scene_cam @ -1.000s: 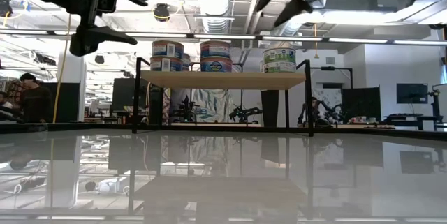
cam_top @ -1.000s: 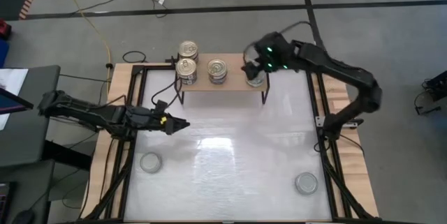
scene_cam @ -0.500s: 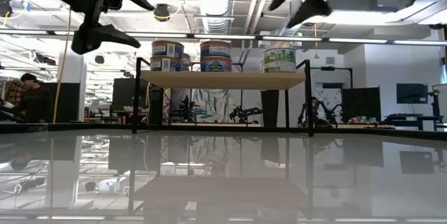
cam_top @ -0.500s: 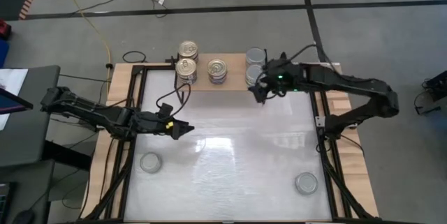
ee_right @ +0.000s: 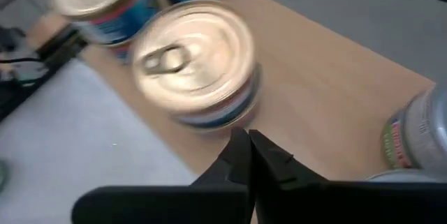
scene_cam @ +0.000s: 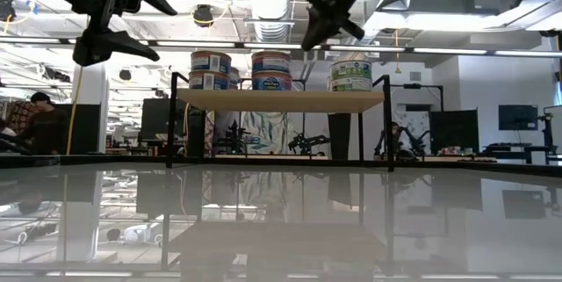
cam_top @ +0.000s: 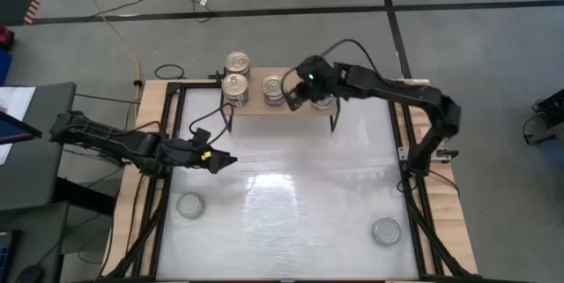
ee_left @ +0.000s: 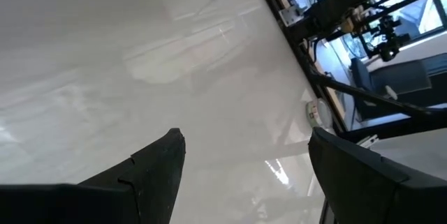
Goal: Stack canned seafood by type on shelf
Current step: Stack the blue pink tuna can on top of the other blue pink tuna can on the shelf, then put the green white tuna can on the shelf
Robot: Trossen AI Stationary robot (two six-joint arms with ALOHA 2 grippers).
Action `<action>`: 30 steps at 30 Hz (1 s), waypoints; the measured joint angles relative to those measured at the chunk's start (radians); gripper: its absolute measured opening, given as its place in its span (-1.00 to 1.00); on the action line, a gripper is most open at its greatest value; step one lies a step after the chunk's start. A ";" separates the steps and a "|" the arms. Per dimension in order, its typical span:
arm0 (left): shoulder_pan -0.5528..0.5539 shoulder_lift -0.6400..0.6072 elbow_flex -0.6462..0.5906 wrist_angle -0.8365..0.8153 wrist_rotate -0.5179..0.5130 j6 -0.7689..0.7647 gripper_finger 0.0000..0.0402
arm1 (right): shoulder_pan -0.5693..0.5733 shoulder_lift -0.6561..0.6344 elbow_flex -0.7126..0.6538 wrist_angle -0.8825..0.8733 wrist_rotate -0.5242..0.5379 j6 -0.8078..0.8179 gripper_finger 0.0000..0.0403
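Right gripper (cam_top: 295, 92): clenched, empty, hovering over the shelf (cam_top: 300, 107) between middle can stack (cam_top: 274, 88) and green-labelled stack (cam_top: 322, 100). Left gripper (cam_top: 227, 160): jaws parted, hanging over table (cam_top: 291, 204); loose cans (cam_top: 189, 204) (cam_top: 385, 230) lying nearer front.

short round tins with gold pull-tab lids (ee_right: 197, 55) wear blue labels with a red band; the silver-lidded tin (scene_cam: 351, 75) looks green and white, on a pale light-wood shelf board (ee_right: 328, 112) with black legs.
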 joint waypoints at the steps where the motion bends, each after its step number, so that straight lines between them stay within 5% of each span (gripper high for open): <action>1: 0.000 -0.006 0.000 -0.007 0.000 0.000 0.44 | -0.014 0.025 0.033 -0.028 0.000 0.004 -0.88; 11: 0.000 -0.038 0.000 -0.049 -0.014 0.014 0.44 | -0.032 0.214 0.225 -0.108 -0.037 -0.051 -0.94; 30: 0.000 -0.044 0.000 -0.046 -0.029 0.007 0.44 | -0.023 0.191 0.232 -0.164 -0.054 -0.054 -0.90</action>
